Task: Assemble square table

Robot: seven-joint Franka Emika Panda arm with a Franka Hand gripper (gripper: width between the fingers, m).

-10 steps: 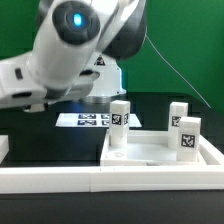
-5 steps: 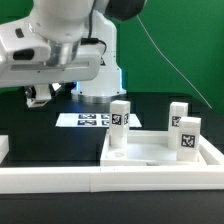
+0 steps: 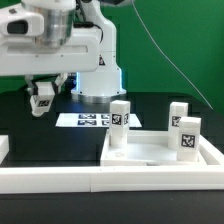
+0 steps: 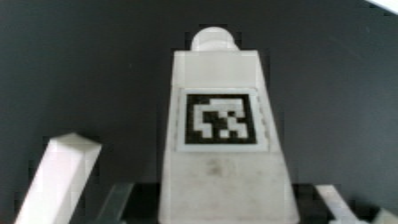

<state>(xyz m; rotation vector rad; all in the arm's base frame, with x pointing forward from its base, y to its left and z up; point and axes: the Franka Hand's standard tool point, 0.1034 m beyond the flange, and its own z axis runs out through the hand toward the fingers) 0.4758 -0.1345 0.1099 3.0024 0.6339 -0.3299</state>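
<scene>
The square table's white slab (image 3: 150, 152) lies at the exterior view's right with three tagged white leg blocks standing on it (image 3: 120, 122) (image 3: 178, 113) (image 3: 187, 136). My gripper (image 3: 41, 98) hangs above the black table at the exterior view's left, well apart from the slab. It is shut on another white leg block (image 4: 221, 110), whose black-and-white tag faces the wrist camera. My gripper (image 4: 222, 205) shows only as dark fingers (image 4: 128, 200) on either side of the leg's base.
The marker board (image 3: 85, 120) lies flat behind the gripper, near the robot base. A long low white rail (image 3: 90, 180) runs along the front. A slanted white piece (image 4: 63, 180) shows beside the held leg in the wrist view; I cannot tell what it is.
The arm has swung away from the camera. The gripper with the leg came into view and has shifted slightly right and up.
</scene>
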